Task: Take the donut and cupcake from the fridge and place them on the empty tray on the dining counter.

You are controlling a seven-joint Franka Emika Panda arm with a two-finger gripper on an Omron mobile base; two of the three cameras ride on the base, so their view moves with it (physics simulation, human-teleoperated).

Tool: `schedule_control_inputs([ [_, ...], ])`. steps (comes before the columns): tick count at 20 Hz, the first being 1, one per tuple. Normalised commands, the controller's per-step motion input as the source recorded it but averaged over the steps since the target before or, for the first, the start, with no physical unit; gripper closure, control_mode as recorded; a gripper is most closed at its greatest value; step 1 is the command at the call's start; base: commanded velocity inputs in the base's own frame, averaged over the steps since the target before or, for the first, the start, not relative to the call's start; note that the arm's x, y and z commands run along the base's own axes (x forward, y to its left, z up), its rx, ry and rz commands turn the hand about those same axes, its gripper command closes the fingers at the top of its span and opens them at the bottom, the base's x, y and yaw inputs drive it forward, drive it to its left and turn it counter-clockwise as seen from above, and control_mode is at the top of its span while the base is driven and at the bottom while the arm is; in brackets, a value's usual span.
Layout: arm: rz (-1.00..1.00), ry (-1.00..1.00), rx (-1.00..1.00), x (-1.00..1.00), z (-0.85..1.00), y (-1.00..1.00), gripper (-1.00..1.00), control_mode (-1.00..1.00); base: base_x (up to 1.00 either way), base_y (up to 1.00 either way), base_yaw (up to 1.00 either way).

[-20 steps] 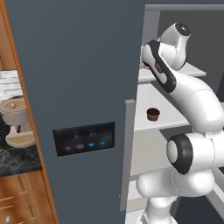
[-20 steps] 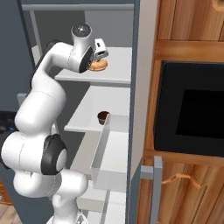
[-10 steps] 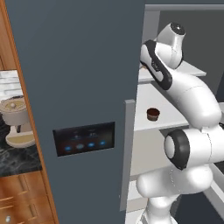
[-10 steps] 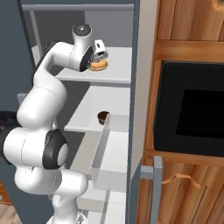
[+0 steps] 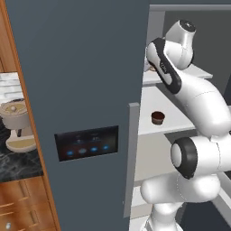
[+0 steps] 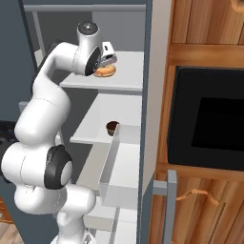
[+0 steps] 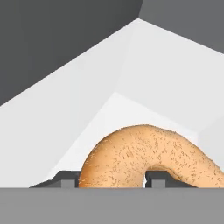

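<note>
Fingers [image 7: 68, 179] of the gripper [image 7: 111, 180] are pinched on the donut [image 7: 146, 156], one dark tip on each side of the near part of its ring at the bottom centre of the hand view. From the right base view the gripper [image 6: 102, 64] sits in the upper centre of the frame, right over the donut [image 6: 106, 71], which lies on the upper white shelf [image 6: 126, 76] inside the fridge [image 5: 85, 90]. One shelf lower, near the middle of that frame, the cupcake [image 6: 112, 127] stands upright close to the front edge, well apart from the gripper. From the left base view the cupcake [image 5: 157, 117] shows right of centre, just beside the white arm [image 5: 198, 99], with the fridge's black panel [image 5: 86, 142] and its blue lights at centre left.
</note>
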Motion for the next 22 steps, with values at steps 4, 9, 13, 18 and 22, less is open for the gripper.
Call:
schedule_control_inputs([
  [4,0.00,-0.09,0.00,-0.99,0.05,0.00,1.00,-1.00,0.00,0.00,0.00],
  [9,-0.01,-0.22,-0.01,-1.00,0.08,0.00,1.00,-1.00,0.00,0.00,0.00],
  [13,-0.05,-0.21,-0.01,-1.00,0.01,0.00,1.00,-1.00,0.00,0.00,0.00],
  [18,-0.16,-0.16,0.00,-1.00,-0.06,0.00,1.00,-1.00,0.00,0.00,0.00],
  [22,-0.19,-0.04,0.00,-1.00,0.00,0.02,1.00,-1.00,0.00,0.00,0.00],
])
